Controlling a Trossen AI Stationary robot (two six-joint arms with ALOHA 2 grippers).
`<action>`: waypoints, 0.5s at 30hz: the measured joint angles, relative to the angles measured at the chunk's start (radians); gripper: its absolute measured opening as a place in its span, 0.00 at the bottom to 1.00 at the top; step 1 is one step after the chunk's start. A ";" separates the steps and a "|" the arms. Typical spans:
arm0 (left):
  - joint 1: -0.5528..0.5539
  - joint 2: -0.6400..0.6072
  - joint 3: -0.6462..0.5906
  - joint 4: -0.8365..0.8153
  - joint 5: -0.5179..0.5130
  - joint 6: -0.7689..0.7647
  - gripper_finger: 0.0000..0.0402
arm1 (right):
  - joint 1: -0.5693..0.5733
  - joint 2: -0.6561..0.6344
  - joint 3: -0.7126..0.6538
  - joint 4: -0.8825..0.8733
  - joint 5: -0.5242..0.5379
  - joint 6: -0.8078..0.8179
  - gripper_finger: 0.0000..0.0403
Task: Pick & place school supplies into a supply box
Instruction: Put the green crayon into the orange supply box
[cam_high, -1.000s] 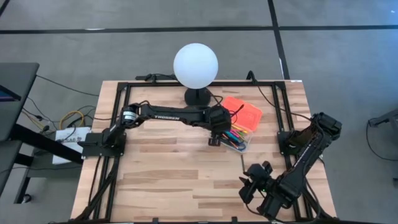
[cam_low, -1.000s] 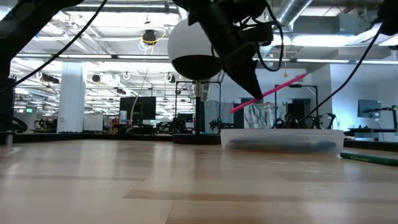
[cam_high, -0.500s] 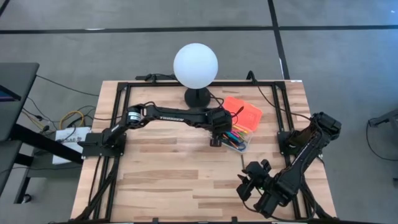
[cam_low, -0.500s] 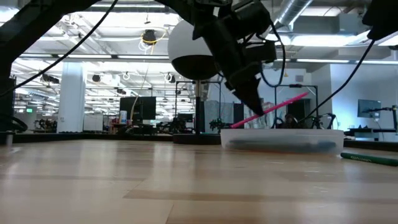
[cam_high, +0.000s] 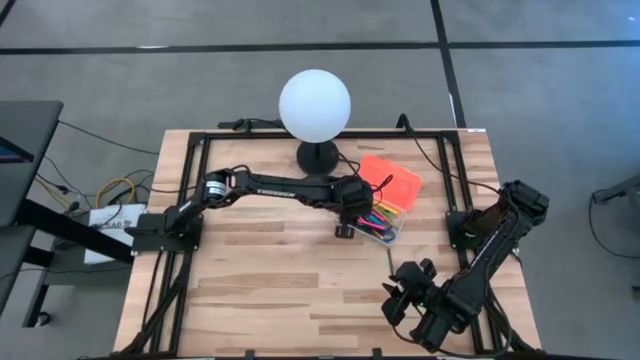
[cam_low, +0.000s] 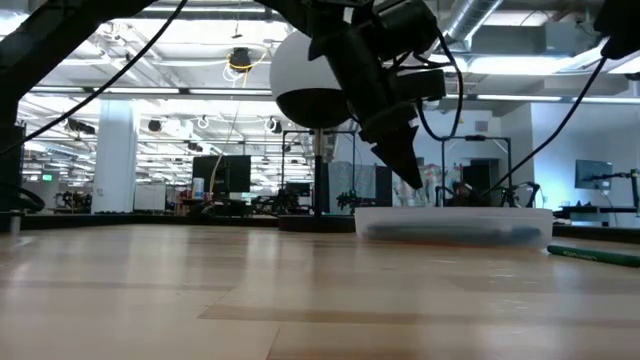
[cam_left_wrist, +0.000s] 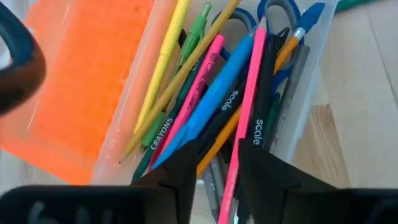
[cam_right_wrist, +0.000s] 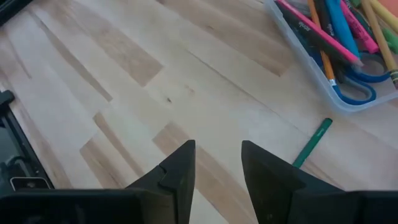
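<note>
The supply box is a clear case lying open on the table, with its orange lid beside it on the far side. It holds several pens, crayons and blue-handled scissors. A pink pen lies on top of the pile. My left gripper hangs open just above the box's near-left end. The pink pen runs beneath the gap between its fingers. A green pen lies on the table near the box. My right gripper is open above the near right of the table.
A white globe lamp on a dark base stands just behind the box. Black frame rails run along the table's left, right and far sides. Bare wood stretches left of and in front of the box.
My left gripper has sunk a little toward the box and let go of the pink pen. The pen stuck up at a slant from the fingers a second ago. It now lies down inside the box, below the rim in the low view.
</note>
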 joint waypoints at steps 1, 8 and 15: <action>0.000 0.000 0.000 -0.001 -0.001 -0.007 0.29 | 0.000 0.000 0.000 -0.001 0.000 0.003 0.30; 0.002 -0.062 0.000 -0.104 0.056 -0.030 0.35 | -0.013 0.014 0.000 -0.204 -0.100 0.317 0.30; -0.003 -0.185 0.000 -0.252 0.188 -0.061 0.33 | -0.075 0.061 -0.002 -0.258 -0.336 0.410 0.30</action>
